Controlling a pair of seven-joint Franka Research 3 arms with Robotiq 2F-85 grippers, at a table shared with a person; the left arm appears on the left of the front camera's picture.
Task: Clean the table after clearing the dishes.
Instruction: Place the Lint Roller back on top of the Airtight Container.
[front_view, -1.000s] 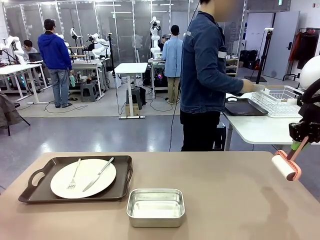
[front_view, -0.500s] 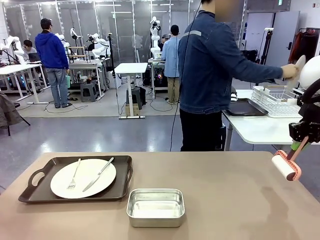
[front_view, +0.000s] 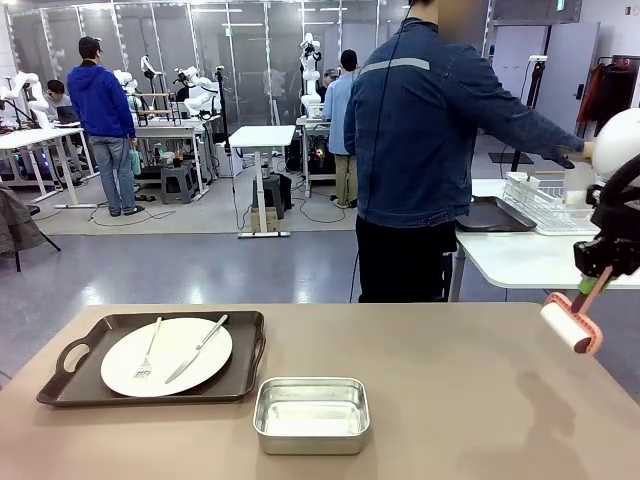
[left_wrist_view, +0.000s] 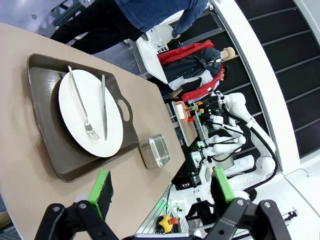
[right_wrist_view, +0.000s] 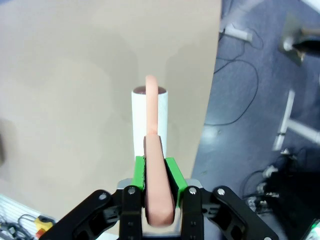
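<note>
The matte brownish-tan rectangular table (front_view: 450, 400) occupies the lower frame of the front view. At lower left a dark brown-black handled tray (front_view: 243, 335) rests on it, carrying a round white plate (front_view: 120, 372) with a silver fork (front_view: 148, 350) and a silver knife (front_view: 197, 348) laid across. A small rectangular steel pan (front_view: 311, 415) stands just beside the tray, at lower centre. At the right edge, the right gripper (front_view: 598, 282) is clamped on the pink handle of a white lint roller (front_view: 567, 326), raised over the table. The left gripper (left_wrist_view: 161, 187) has its jaws wide apart, holding nothing.
</note>
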